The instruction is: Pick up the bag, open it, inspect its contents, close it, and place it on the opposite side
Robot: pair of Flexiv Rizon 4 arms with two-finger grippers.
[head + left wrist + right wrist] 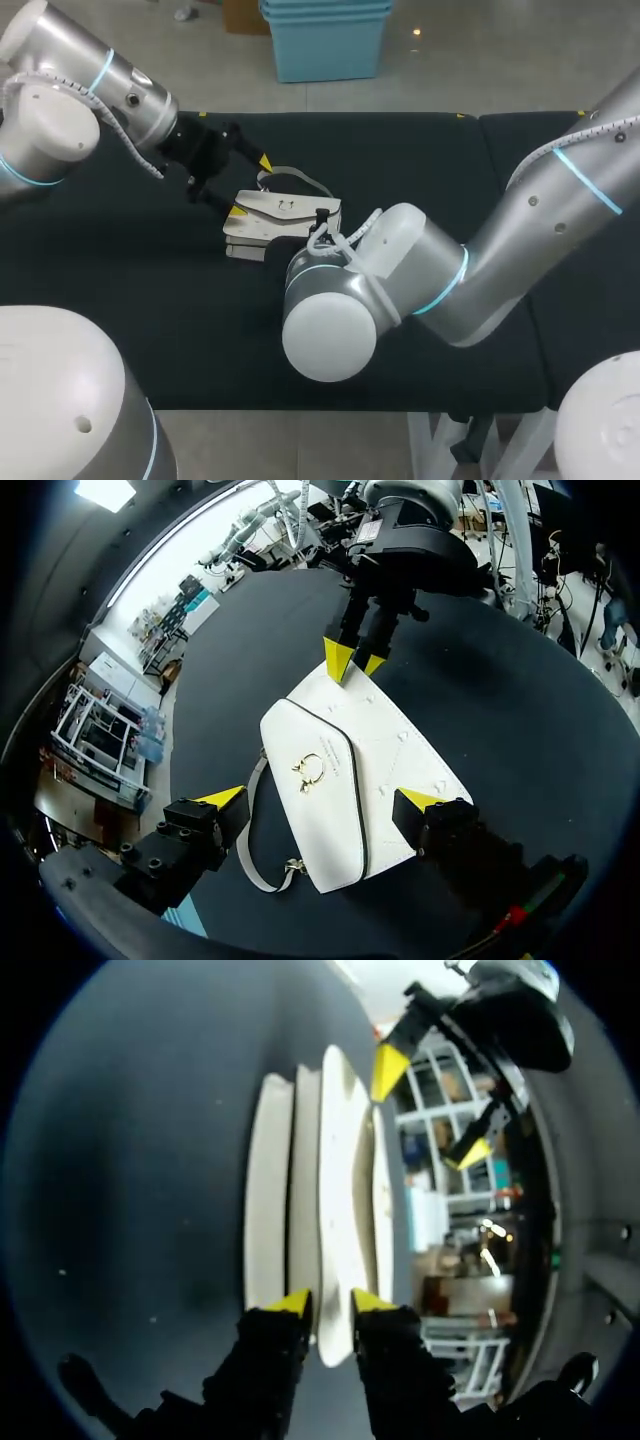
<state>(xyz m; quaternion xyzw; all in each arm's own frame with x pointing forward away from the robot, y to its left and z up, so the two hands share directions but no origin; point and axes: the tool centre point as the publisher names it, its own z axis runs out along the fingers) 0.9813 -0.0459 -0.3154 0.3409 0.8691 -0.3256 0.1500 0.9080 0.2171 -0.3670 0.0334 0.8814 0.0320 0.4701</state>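
A white bag (283, 212) lies flat on the dark bench (430, 160), a little left of the middle in the head view. Its flap faces up and carries a small gold clasp (308, 770), and a pale strap (250, 852) loops out from one side. The left tool (322, 800) comes in from the left corner and hangs over the bag, released, with its fingers spread wide. One yellow tip sits over a corner of the bag, and the other stands out past the opposite edge, beside the strap and apart from the bag. The right arm (560, 190) reaches in from the right, past the middle. The right tool (331, 1303) is at the end of the bag away from the left tool, its two yellow tips close together and clenched on the bag's white edge. In the head view the arm's own bulk hides this grip
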